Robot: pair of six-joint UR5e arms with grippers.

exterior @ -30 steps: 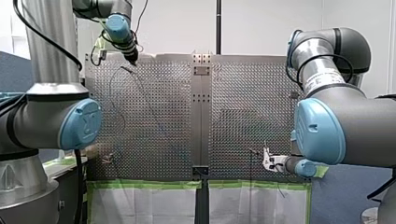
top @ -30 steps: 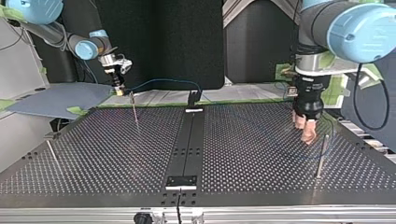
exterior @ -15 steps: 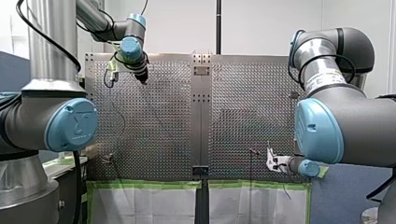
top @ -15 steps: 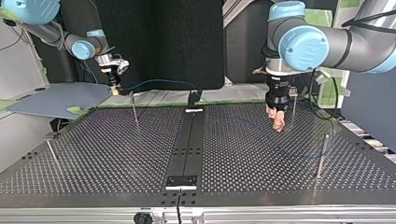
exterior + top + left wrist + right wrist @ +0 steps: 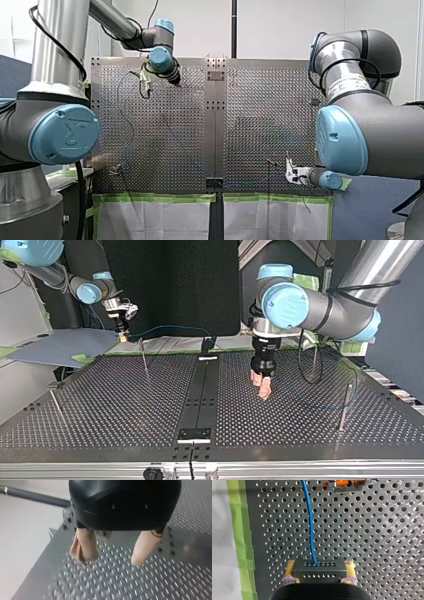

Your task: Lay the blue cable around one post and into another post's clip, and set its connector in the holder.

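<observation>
- Since a second ago my left gripper (image 5: 262, 385) has swung in across the surface (image 5: 300, 425) toward the black centre rail (image 5: 200, 395); it now hangs just beside the rail, on the top view's right, fingertips low over the holes; whether they touch the metal I cannot tell
- Its beige pads (image 5: 83, 546) stand apart with nothing between them; only perforated plate shows beneath
- Well out from the rail on that same side, a thin post (image 5: 344, 407) stands upright near the surface's edge
- Across the rail, a second post (image 5: 144, 357) stands toward the far edge
- Just beyond that post, my right gripper (image 5: 123, 336) has kept its place; its yellow pads (image 5: 290, 566) are clamped on the two ends of the dark connector (image 5: 319, 567)
- From the connector the blue cable (image 5: 309, 522) runs ahead over the holes beside an orange-tipped clip (image 5: 338, 483); in the top view it arcs from that gripper to the rail's far end
</observation>
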